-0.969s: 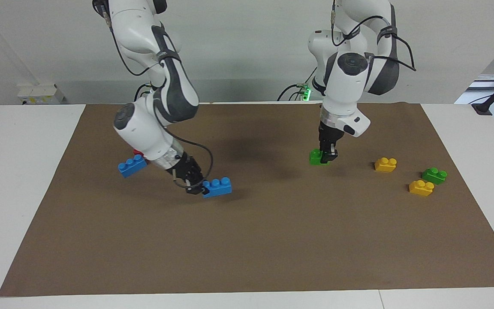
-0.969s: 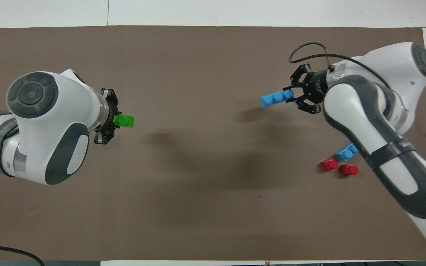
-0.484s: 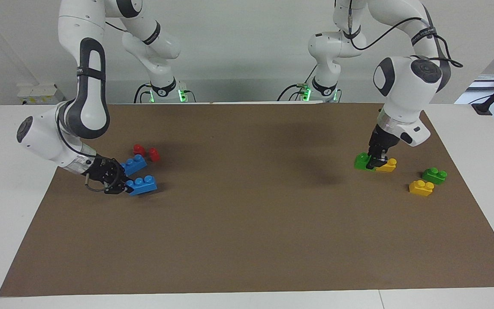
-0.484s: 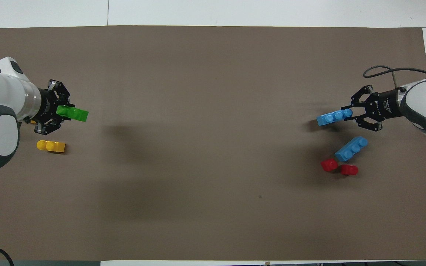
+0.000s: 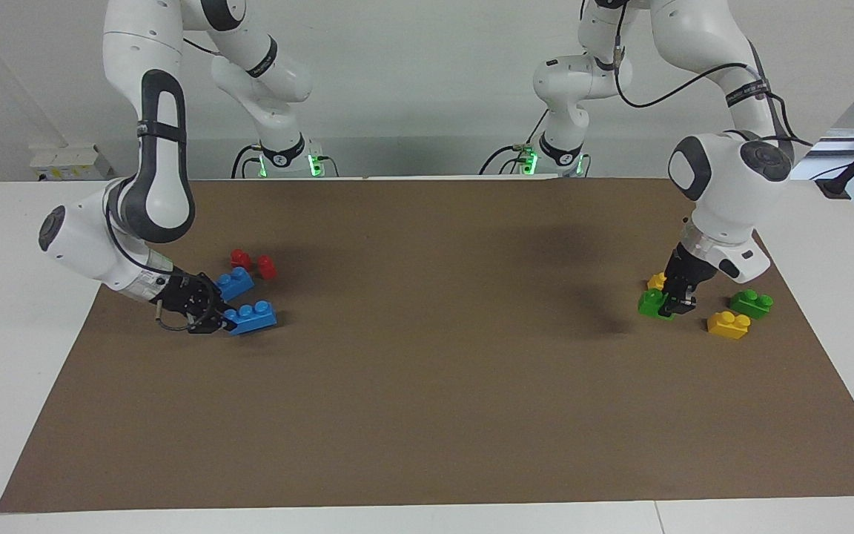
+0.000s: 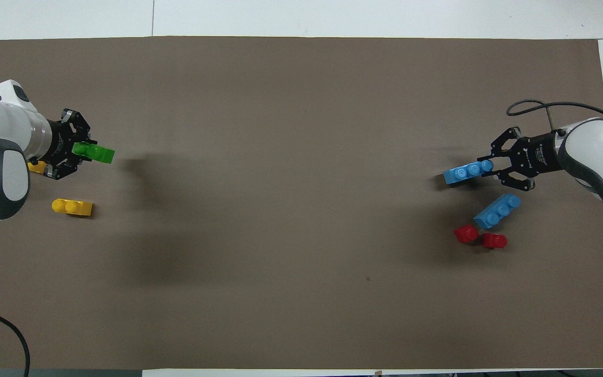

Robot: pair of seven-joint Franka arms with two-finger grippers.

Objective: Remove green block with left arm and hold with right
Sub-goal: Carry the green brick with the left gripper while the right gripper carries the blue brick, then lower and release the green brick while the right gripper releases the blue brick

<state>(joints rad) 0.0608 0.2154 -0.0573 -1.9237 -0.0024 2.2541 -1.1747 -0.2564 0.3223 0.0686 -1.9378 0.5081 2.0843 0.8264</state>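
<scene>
My left gripper (image 5: 670,304) is shut on one end of a green block (image 5: 651,302) and holds it low over the mat at the left arm's end of the table, beside a yellow brick (image 5: 657,281). In the overhead view this gripper (image 6: 82,152) and the green block (image 6: 95,153) show at the mat's edge. My right gripper (image 5: 221,320) is shut on the end of a blue three-stud brick (image 5: 250,317), low over the mat at the right arm's end. Both also show in the overhead view: the gripper (image 6: 487,168) and the brick (image 6: 466,172).
A second green block (image 5: 751,302) and another yellow brick (image 5: 728,324) lie beside my left gripper. A second blue brick (image 5: 234,282) and two red pieces (image 5: 252,262) lie by my right gripper. A brown mat (image 5: 427,386) covers the table.
Both arms swung from the middle of the mat out to their own ends, each carrying its brick. The left gripper has come down with the green block among the yellow bricks.
</scene>
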